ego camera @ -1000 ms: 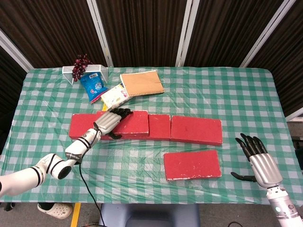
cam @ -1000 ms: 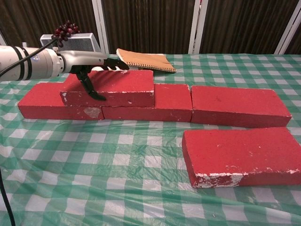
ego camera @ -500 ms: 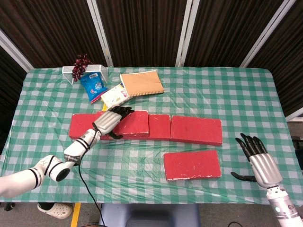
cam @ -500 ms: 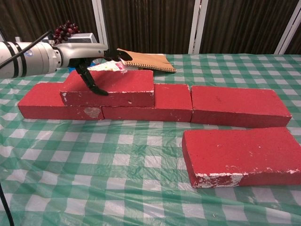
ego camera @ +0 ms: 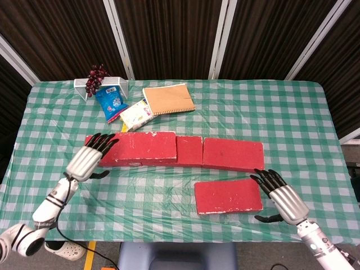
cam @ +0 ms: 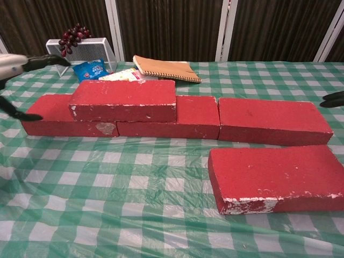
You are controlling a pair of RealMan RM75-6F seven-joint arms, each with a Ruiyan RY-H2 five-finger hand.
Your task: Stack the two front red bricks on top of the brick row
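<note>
One red brick [ego camera: 140,148] [cam: 123,100] lies stacked on the left part of the brick row [ego camera: 233,154] [cam: 271,121], overlapping the row's left and middle bricks. The other front red brick [ego camera: 228,195] [cam: 279,177] lies flat on the tablecloth before the row's right end. My left hand [ego camera: 87,160] [cam: 13,63] hovers open just left of the stacked brick, apart from it. Beside the front brick's right end is my right hand [ego camera: 284,199] [cam: 334,99], open with fingers spread and holding nothing.
At the back left stand a white wire rack [ego camera: 112,84] with dark grapes [ego camera: 95,77], a blue snack bag [ego camera: 109,101], a yellow packet [ego camera: 136,114] and a brown notebook [ego camera: 167,98]. The table's front edge [ego camera: 185,241] runs close behind both hands.
My left hand has let go of the stacked brick and drawn back to the left. My right hand has moved left, up to the front brick's right end.
</note>
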